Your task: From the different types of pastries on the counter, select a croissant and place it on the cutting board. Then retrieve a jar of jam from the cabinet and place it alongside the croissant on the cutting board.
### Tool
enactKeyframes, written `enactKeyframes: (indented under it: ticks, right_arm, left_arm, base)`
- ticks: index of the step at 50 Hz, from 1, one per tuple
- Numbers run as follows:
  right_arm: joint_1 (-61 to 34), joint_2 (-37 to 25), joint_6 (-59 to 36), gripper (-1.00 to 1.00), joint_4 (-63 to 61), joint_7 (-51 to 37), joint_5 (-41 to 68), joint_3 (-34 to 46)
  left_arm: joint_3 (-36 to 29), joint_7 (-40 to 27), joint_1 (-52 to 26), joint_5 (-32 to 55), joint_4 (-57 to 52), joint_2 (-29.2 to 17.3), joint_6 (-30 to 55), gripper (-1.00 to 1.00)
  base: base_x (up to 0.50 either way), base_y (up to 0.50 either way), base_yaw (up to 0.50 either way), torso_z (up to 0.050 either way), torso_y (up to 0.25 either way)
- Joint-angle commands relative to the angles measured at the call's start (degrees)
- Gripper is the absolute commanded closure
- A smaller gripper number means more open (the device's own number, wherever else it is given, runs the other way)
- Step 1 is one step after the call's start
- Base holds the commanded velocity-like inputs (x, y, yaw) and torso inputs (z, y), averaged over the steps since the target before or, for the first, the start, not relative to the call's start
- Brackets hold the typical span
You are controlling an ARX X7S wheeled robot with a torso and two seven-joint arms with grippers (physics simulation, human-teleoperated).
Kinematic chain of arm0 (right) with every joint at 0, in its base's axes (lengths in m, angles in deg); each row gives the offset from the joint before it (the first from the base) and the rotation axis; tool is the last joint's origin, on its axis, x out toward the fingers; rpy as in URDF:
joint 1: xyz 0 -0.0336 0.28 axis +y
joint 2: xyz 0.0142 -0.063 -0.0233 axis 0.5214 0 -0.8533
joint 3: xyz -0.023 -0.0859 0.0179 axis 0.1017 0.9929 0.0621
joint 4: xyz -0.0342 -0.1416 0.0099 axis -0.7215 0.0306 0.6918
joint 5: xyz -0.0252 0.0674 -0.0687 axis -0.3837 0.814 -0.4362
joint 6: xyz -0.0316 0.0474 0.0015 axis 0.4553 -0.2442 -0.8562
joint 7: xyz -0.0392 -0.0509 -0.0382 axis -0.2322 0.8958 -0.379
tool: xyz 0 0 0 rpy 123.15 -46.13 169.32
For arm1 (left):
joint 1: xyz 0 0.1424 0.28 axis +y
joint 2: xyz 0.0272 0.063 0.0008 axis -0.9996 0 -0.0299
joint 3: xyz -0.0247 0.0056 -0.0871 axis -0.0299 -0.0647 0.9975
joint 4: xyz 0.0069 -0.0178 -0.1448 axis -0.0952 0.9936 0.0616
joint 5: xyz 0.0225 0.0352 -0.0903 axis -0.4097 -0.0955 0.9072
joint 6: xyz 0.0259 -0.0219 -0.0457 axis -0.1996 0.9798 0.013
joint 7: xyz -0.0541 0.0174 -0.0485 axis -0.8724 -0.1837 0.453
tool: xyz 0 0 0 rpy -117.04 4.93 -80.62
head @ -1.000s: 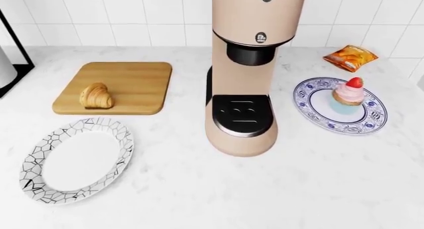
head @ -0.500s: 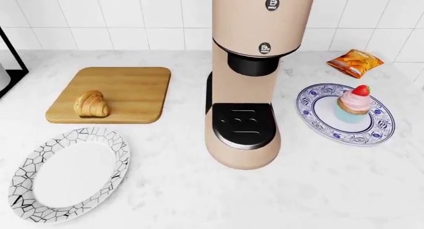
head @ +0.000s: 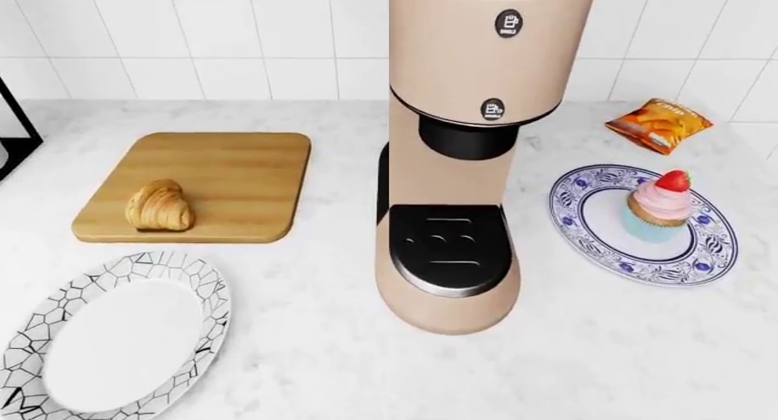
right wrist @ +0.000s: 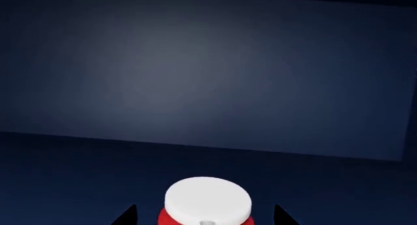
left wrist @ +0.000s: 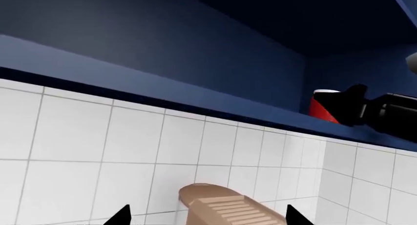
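- While the right gripper (left wrist: 355,105) reaches into the dark-blue cabinet (left wrist: 195,44), its black fingers stand on both sides of the jar of jam (right wrist: 207,203); I cannot tell if they press it.
- The left gripper (left wrist: 205,217) points at the white tiled wall, and its fingertips are spread apart, holding nothing.
- On the cutting board (head: 231,179) lies the croissant (head: 158,207).
- The blue-patterned plate (head: 596,233) carries the cupcake (head: 660,206), and the crackle-pattern plate (head: 182,283) stands on the counter (head: 608,347).
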Motion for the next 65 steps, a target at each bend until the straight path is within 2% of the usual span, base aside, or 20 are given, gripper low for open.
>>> enactKeyframes:
  ticks: [1, 21, 33, 40, 65]
  right_arm:
    - [0.0, 0.1, 1.2, 1.00, 1.3, -0.8, -0.4, 0.3]
    - [0.0, 0.1, 0.6, 1.00, -6.8, -1.0, 1.5, -0.7]
    - [0.0, -0.1, 1.0, 1.00, -8.5, -0.3, 1.8, -0.9]
    - [0.0, 0.3, 2.6, 1.00, -7.9, 0.3, 2.0, -0.9]
    - [0.0, -0.1, 2.3, 1.00, -9.8, 2.6, 2.3, -1.0]
  left_arm:
    - [0.0, 0.2, 0.4, -0.1, 0.0, -0.2, -0.3, -1.00]
    - [0.1, 0.6, 0.2, -0.1, 0.4, -0.2, -0.9, -1.00]
    - [0.4, 0.0, 0.4, 0.7, 0.2, -0.4, -1.2, -1.00]
    - [0.2, -0.1, 0.4, 0.5, 0.0, -0.3, -1.3, -1.00]
    - [-0.2, -0.2, 0.3, 0.7, -0.3, -0.5, -1.4, -1.00]
  base:
    - [0.00, 0.00, 0.00, 0.000, 0.000]
    - [0.00, 0.00, 0.00, 0.000, -0.001]
    - [0.00, 0.00, 0.00, -0.015, 0.250]
    - [-0.02, 0.00, 0.00, 0.000, 0.000]
    - [-0.47, 0.00, 0.00, 0.000, 0.000]
